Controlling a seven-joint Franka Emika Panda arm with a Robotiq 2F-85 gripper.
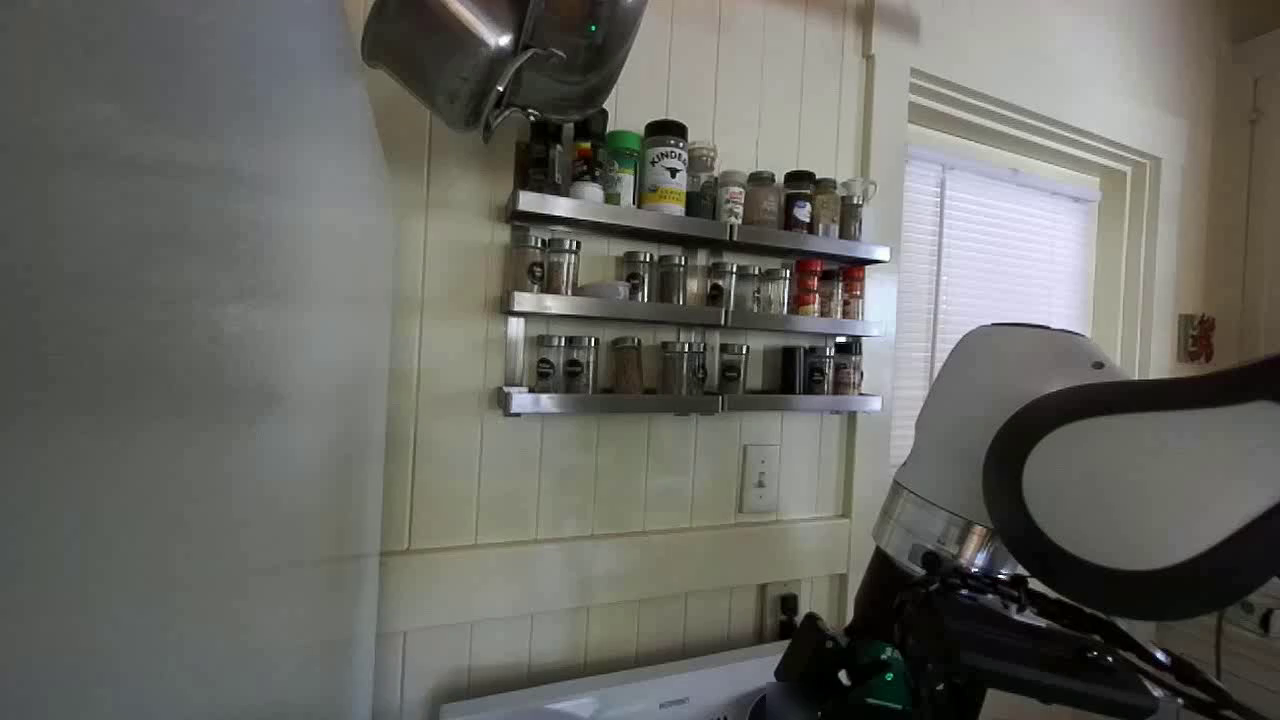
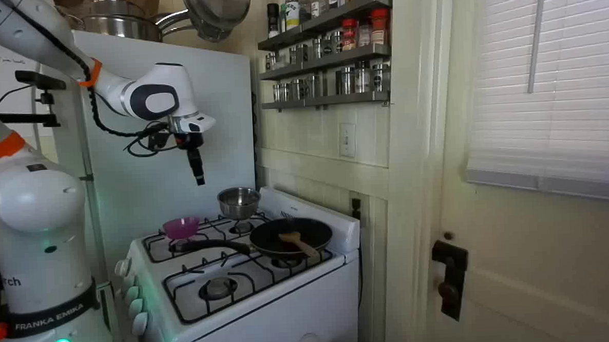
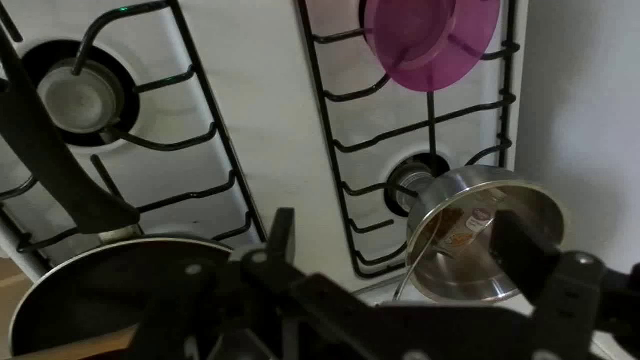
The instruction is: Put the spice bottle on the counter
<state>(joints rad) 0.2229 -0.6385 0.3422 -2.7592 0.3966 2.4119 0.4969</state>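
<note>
Three metal shelves (image 1: 620, 403), at 1 o'clock in an exterior view, carry rows of small glass jars (image 1: 672, 280), but the spice bottle (image 1: 733, 369) is, I judge, the one lying in the metal bowl on the stove. It should handle as light, stiff and breakable, with smooth glass that may slip: a level, moderate squeeze across the middle of the body, below the lid, seems best, since a hold on the lid alone might work it loose, and the bowl's walls stand around it. The end effector (image 2: 200, 180) hangs over the white bench (image 3: 277, 140), here, I judge, the stove top, with its fingers (image 3: 284, 230) spread apart and nothing held; from it, in an exterior view, the shelves lie towards 2 o'clock. For writing, a tall bottle (image 1: 665, 165) near 12 o'clock on the top shelf shows KINDE before the letters curve away. The black band (image 2: 51, 316) round the robot's base (image 2: 41, 264) reads FRANKA EMIKA, with the fragment "rch" at its 10 o'clock. The round dark labels (image 1: 575, 368) on the jars are too small to read, and so is the lettering on the stove's back panel (image 1: 620, 698).
</note>
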